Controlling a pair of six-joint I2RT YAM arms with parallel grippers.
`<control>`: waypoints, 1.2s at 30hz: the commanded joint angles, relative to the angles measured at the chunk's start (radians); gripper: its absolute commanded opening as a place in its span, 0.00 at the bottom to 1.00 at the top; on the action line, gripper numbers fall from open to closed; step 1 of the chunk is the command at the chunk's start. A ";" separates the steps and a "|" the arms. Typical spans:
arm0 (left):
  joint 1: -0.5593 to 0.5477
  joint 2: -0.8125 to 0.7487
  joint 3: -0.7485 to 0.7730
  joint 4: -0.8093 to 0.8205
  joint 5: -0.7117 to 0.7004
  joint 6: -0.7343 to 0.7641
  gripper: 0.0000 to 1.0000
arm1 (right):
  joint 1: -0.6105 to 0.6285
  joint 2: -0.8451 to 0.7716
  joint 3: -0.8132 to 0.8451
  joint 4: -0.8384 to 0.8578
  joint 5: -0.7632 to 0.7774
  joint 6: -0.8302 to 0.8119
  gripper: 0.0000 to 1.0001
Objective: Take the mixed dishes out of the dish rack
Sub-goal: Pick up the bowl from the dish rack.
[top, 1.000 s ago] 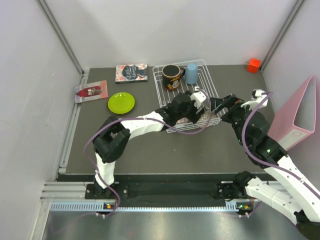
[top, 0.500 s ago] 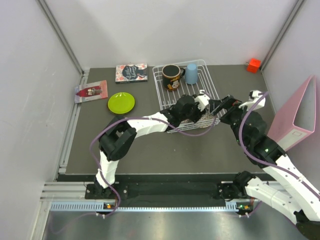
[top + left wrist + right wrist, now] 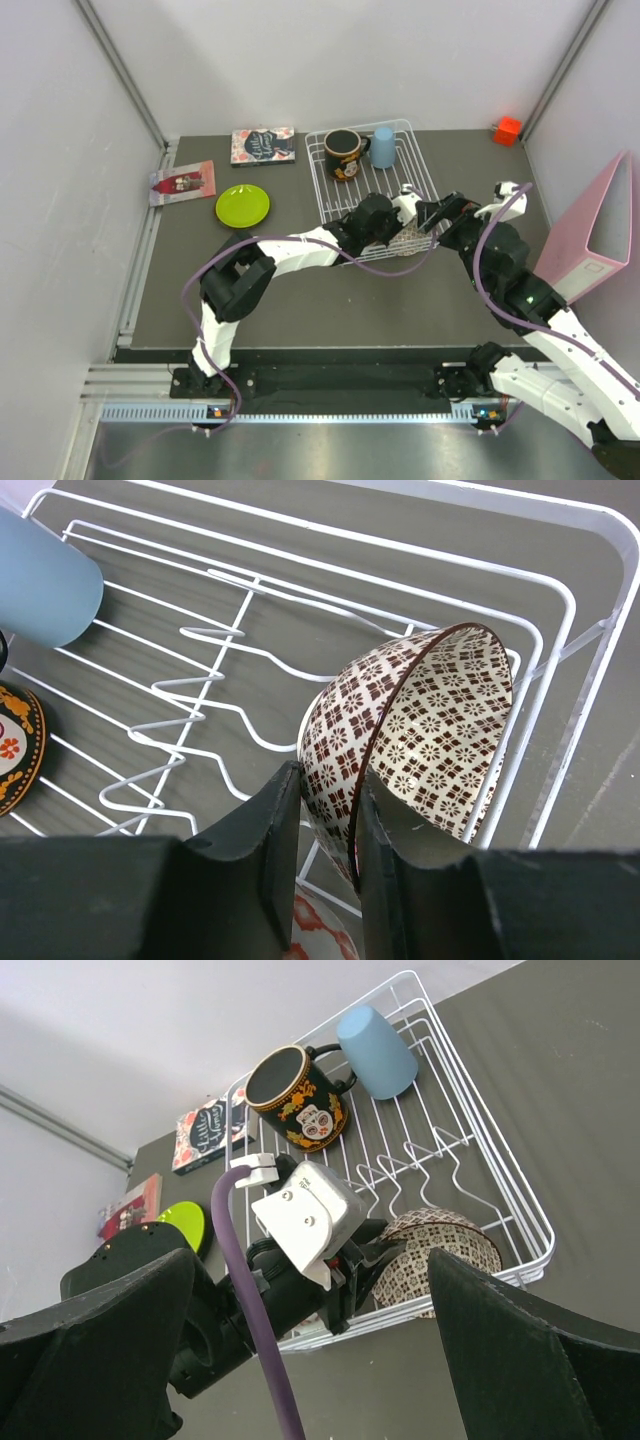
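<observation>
Two left fingers astride beige bowl (rim between).

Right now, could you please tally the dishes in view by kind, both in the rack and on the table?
Plates: 1, lime-green plate on the table
Bowls: 1, patterned bowl in the dish rack
Mugs: 1, black mug in the rack
Cups: 1, pale blue cup in the rack
Unclear kind: 1, red-patterned piece, mostly hidden
Total: 5
</observation>
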 commanded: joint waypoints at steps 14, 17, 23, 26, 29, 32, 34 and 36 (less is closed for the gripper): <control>0.003 -0.098 -0.031 0.118 -0.162 0.058 0.00 | -0.010 -0.013 -0.013 0.036 0.004 0.009 1.00; 0.003 -0.097 -0.035 0.147 -0.220 0.092 0.00 | -0.010 -0.013 -0.018 0.035 0.006 0.009 1.00; 0.000 -0.095 -0.044 0.168 -0.259 0.106 0.27 | -0.010 -0.011 -0.022 0.036 0.009 0.011 1.00; -0.003 -0.096 -0.051 0.175 -0.266 0.104 0.39 | -0.010 -0.008 -0.024 0.036 0.009 0.009 1.00; -0.015 -0.101 -0.058 0.190 -0.292 0.115 0.45 | -0.010 -0.008 -0.028 0.036 0.011 0.009 1.00; -0.029 -0.109 -0.080 0.222 -0.325 0.142 0.50 | -0.010 -0.007 -0.031 0.036 0.011 0.009 1.00; -0.036 -0.110 -0.084 0.234 -0.332 0.167 0.48 | -0.012 -0.010 -0.031 0.038 0.011 0.011 1.00; -0.041 -0.104 -0.086 0.241 -0.337 0.176 0.46 | -0.010 -0.011 -0.030 0.036 0.012 0.011 1.00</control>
